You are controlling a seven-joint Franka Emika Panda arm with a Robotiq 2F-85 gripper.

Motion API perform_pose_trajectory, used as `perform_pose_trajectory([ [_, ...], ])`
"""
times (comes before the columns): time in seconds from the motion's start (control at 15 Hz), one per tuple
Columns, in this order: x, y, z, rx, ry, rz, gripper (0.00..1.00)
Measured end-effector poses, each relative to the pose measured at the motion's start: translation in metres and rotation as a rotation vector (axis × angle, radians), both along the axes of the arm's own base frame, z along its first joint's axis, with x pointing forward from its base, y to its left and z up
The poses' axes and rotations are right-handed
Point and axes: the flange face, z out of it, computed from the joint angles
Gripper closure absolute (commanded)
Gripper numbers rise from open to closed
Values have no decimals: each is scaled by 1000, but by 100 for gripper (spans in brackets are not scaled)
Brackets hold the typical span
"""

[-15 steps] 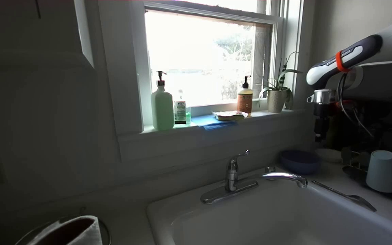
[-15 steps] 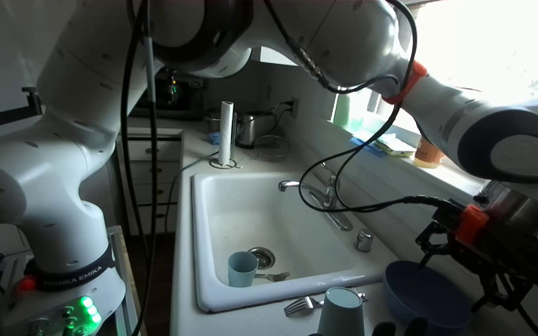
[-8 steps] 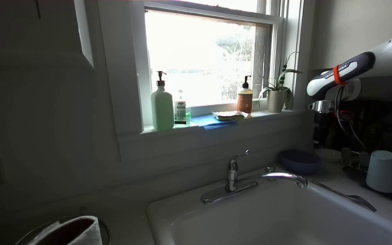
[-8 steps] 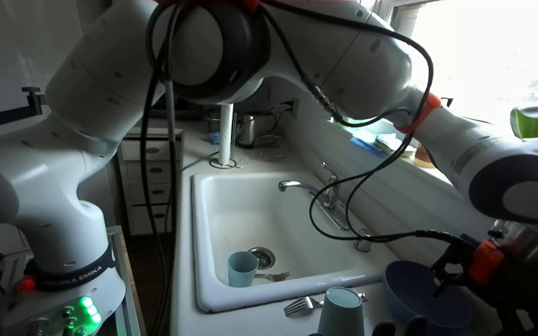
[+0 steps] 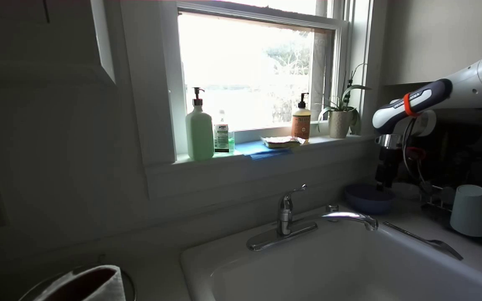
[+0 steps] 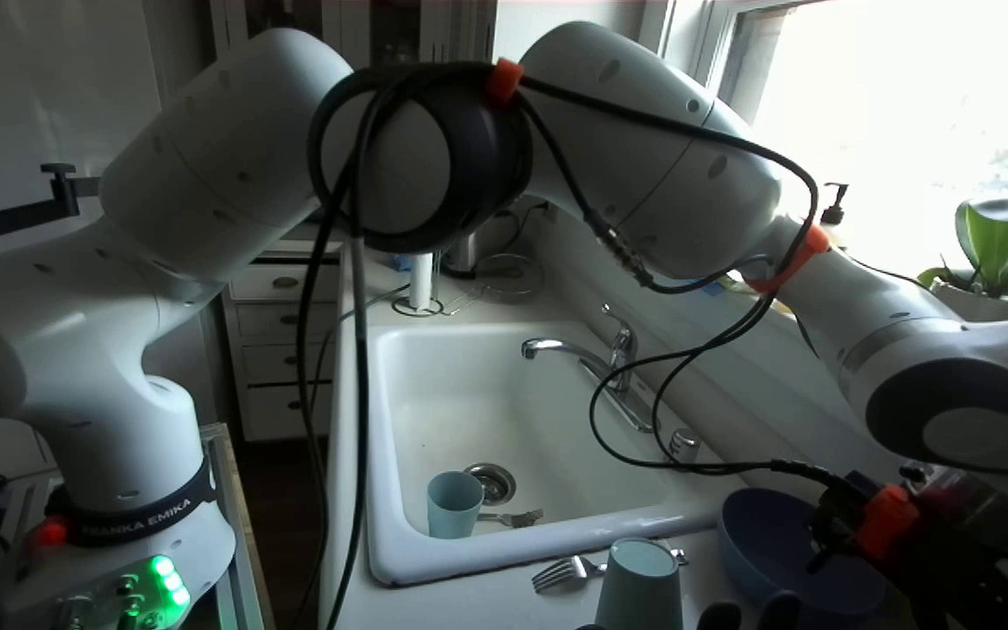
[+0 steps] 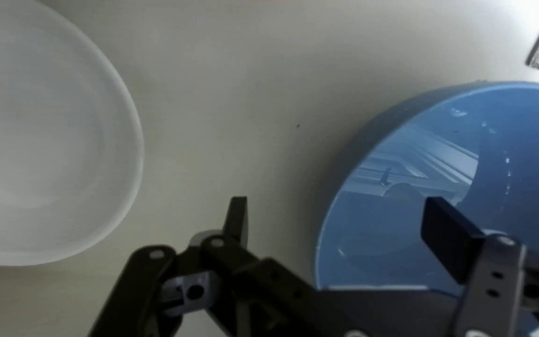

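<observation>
My gripper [image 7: 337, 208] is open in the wrist view, with nothing gripped. It straddles the near rim of a glossy blue bowl [image 7: 382, 243]. One finger [image 7: 237, 217] hangs outside the rim over the counter; the opposite finger [image 7: 452, 238] is over the bowl's inside. Contact with the rim cannot be made out. In both exterior views the blue bowl [image 5: 366, 203] [image 6: 762, 547] stands on the counter behind the sink's corner, and the dark gripper [image 5: 380, 187] points down just above it. A white bowl [image 7: 40, 140] lies to the left in the wrist view.
An upturned pale-blue cup [image 6: 641, 582] and a fork [image 6: 567, 572] lie by the sink [image 6: 434, 560]. Inside the sink are another cup [image 6: 454, 506] and a fork. The faucet [image 6: 622, 359] and a looping cable [image 6: 596, 411] are close by. Bottles and a plant [image 5: 339, 121] line the sill.
The arm has come down, and the gripper has dropped from above to just over the blue bowl, shifting slightly toward the sink in an exterior view. The bowl and cups have not moved.
</observation>
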Motion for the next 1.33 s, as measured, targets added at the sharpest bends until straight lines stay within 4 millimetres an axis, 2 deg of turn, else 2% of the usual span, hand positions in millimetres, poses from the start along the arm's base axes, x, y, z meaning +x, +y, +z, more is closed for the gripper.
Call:
perform_pose_trajectory([
  [0.6,11,-3,-3,2,-27,-16,95],
  [0.73,12,-4,-5,0,-28,-16,100],
  [0.8,13,-5,-5,-1,-28,-16,100],
  [0.87,13,-6,-6,-2,-29,-17,95],
  [0.93,14,-6,-6,-4,-31,-17,71],
  [1.07,15,-7,-6,-7,-33,-16,67],
  [1.33,16,-8,-7,-8,-35,-16,39],
])
